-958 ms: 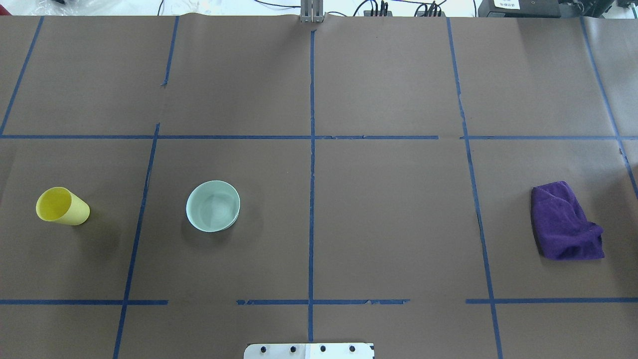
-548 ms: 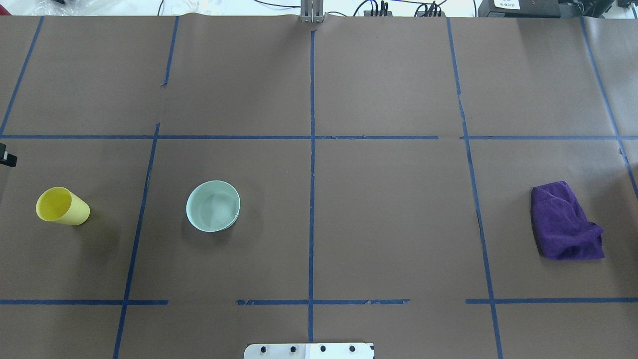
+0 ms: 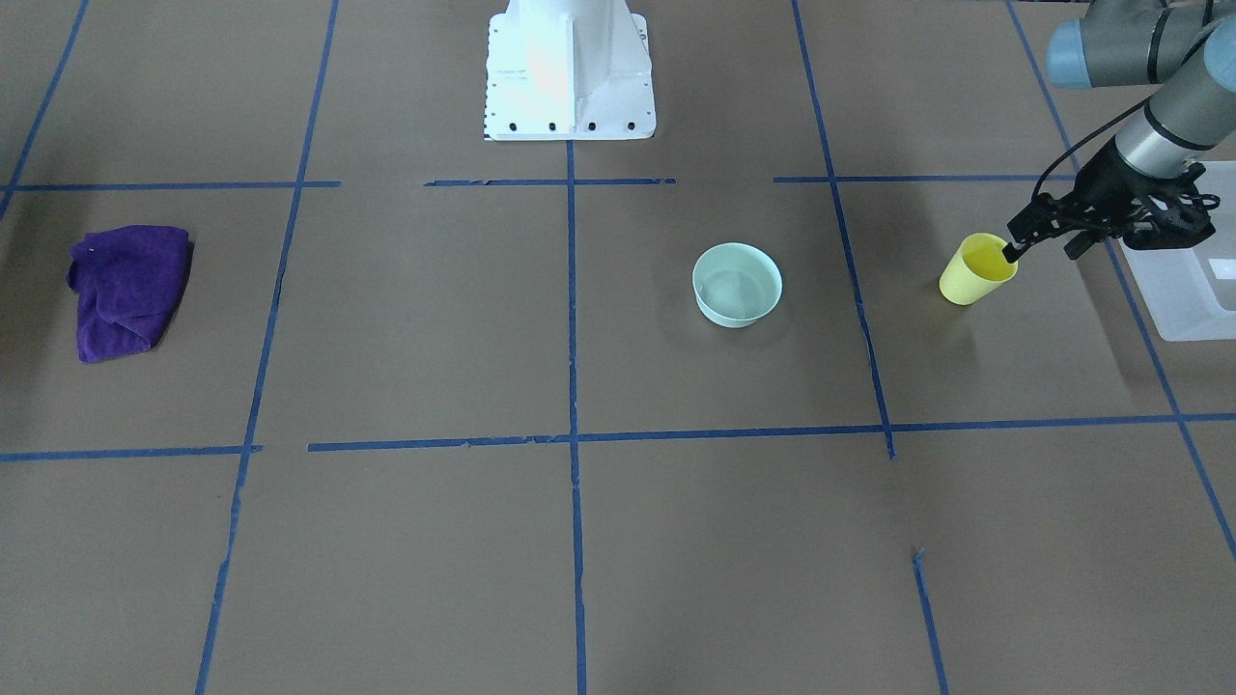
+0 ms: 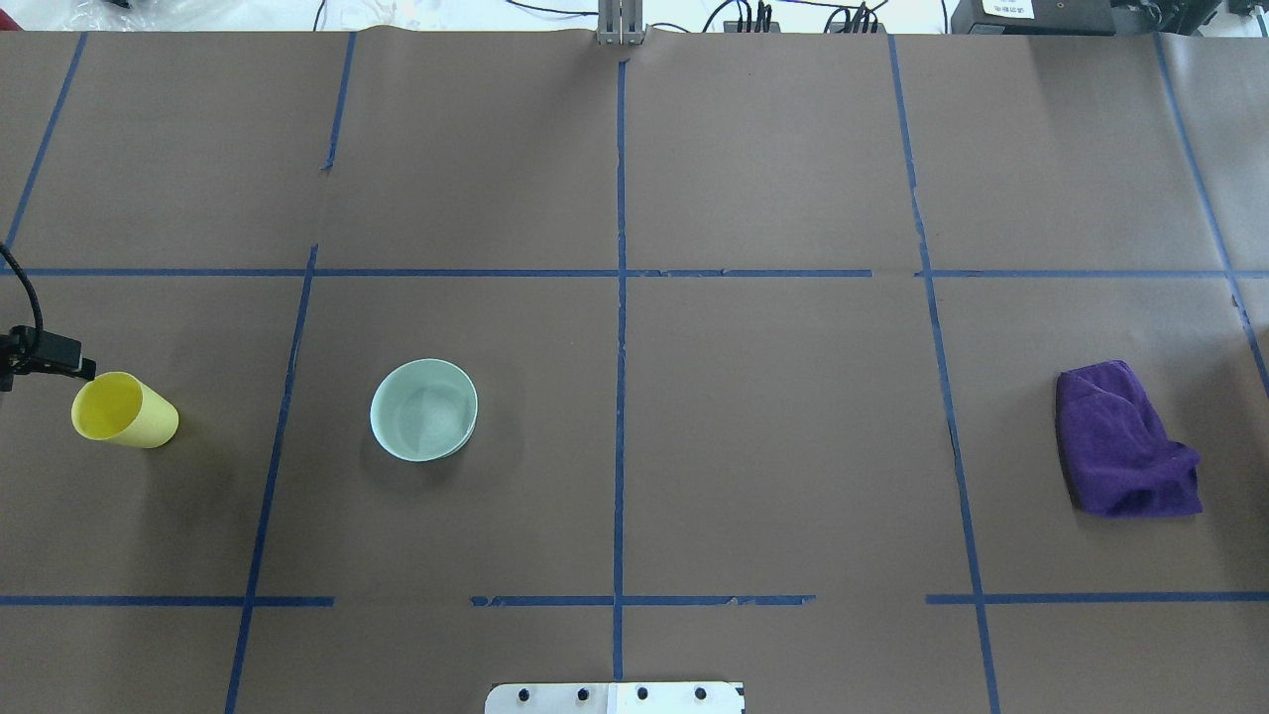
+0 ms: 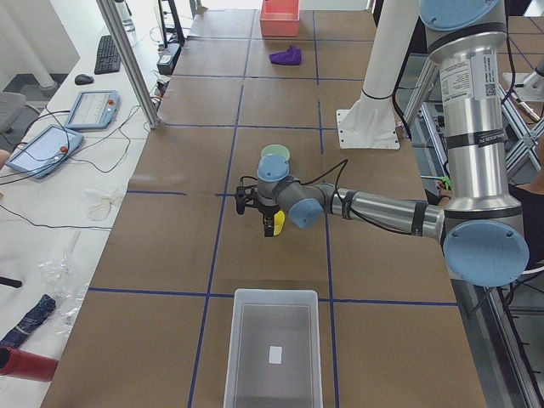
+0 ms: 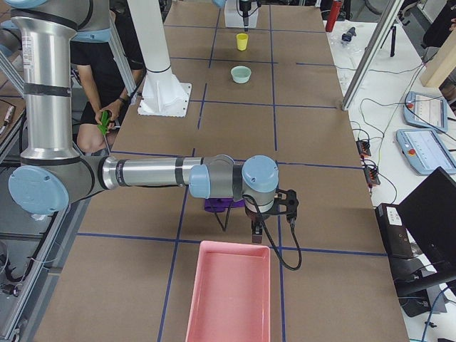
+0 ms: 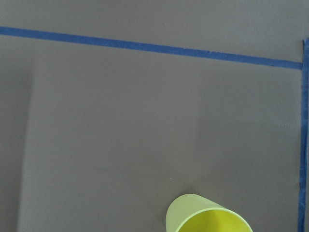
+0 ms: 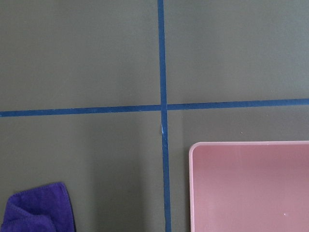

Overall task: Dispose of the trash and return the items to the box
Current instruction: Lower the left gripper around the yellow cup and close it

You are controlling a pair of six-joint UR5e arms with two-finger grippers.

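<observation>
The small yellow cup (image 3: 975, 272) stands upright on the brown table, at the left edge of the overhead view (image 4: 124, 410). My left gripper (image 3: 1043, 249) hovers just beside it on the box side, open and empty, with one fingertip (image 4: 67, 361) near the cup's rim. The cup shows at the bottom of the left wrist view (image 7: 207, 215). The translucent white box (image 5: 274, 348) with a small label stands past the cup at the table's end (image 3: 1183, 290). My right gripper (image 6: 267, 214) shows only in the exterior right view, above the table between the purple cloth and the pink tray. It is open.
A mint bowl (image 4: 424, 409) stands to the right of the cup. A crumpled purple cloth (image 4: 1120, 441) lies at the far right. A pink tray (image 6: 228, 292) sits at the table's right end. Blue tape lines cross the table.
My left gripper has come into the overhead view from the left edge and moved toward the yellow cup. The cup, bowl and cloth have not moved.
</observation>
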